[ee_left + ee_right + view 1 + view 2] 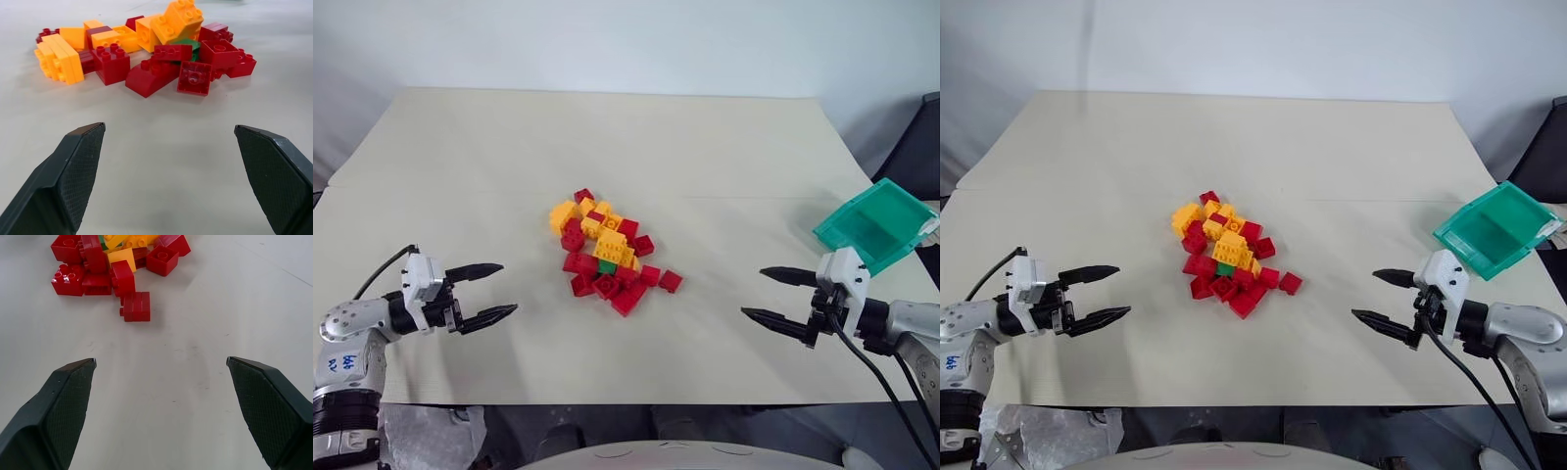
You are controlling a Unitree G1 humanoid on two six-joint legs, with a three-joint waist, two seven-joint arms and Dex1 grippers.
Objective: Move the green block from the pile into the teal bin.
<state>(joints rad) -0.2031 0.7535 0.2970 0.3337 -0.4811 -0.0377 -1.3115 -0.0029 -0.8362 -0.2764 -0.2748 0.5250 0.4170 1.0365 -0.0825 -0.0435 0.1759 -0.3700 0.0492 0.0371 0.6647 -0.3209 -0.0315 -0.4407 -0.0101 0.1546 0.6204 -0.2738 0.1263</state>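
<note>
The pile [605, 250] of red and yellow-orange bricks lies in the middle of the table. The green block [607, 266] sits low in its near side, mostly covered by neighbours; a sliver of it [188, 45] peeks out behind red bricks in the left wrist view. The teal bin [873, 224] rests tilted at the table's right edge. My left gripper [495, 290] hovers open to the left of the pile, pointing toward it. To the right of the pile my right gripper [766, 295] is open too, just in front of the bin. Both hold nothing.
The pale table [607, 137] stretches bare behind the pile and between each gripper and the bricks. A single red brick [671, 281] lies slightly apart on the pile's right side. A dark object [922, 147] stands beyond the table's right edge.
</note>
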